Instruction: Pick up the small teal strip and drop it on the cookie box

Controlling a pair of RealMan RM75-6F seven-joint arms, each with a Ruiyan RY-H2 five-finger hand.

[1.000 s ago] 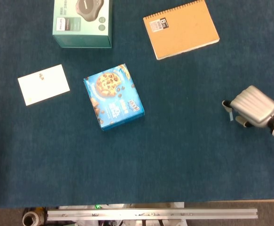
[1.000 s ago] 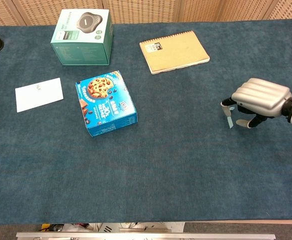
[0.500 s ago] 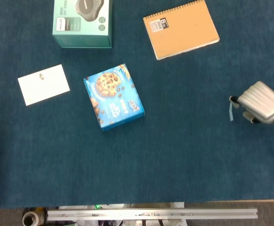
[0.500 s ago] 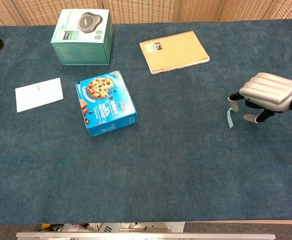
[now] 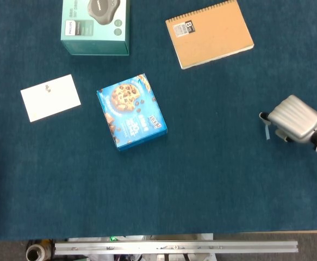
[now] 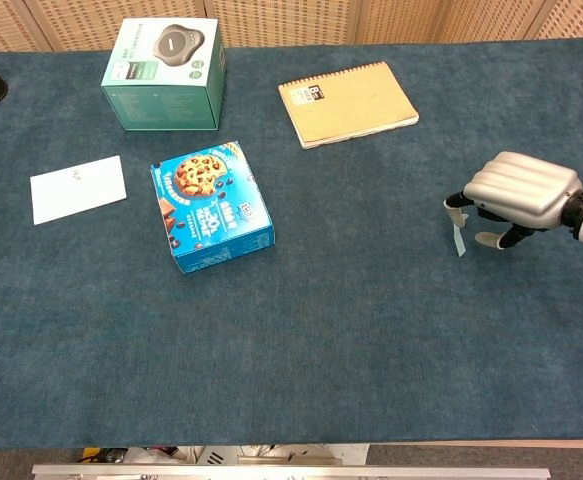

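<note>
The small teal strip (image 5: 267, 131) (image 6: 458, 240) lies on the blue table cloth at the right. My right hand (image 5: 294, 119) (image 6: 516, 191) hovers just to its right, knuckles up and fingers bent down. One of its fingertips (image 6: 454, 205) is at the strip's far end and the thumb stands apart; nothing is visibly held. The cookie box (image 5: 131, 111) (image 6: 211, 207), blue with a cookie picture, lies flat left of centre, far from the hand. My left hand shows in neither view.
A teal product box (image 5: 95, 25) (image 6: 163, 73) stands at the back left. A brown spiral notebook (image 5: 209, 33) (image 6: 348, 102) lies at the back centre. A white card (image 5: 50, 97) (image 6: 78, 188) lies left of the cookie box.
My right hand drew back to the right half a second ago and has now returned left to the strip. The strip has stayed in the same spot on the cloth.
</note>
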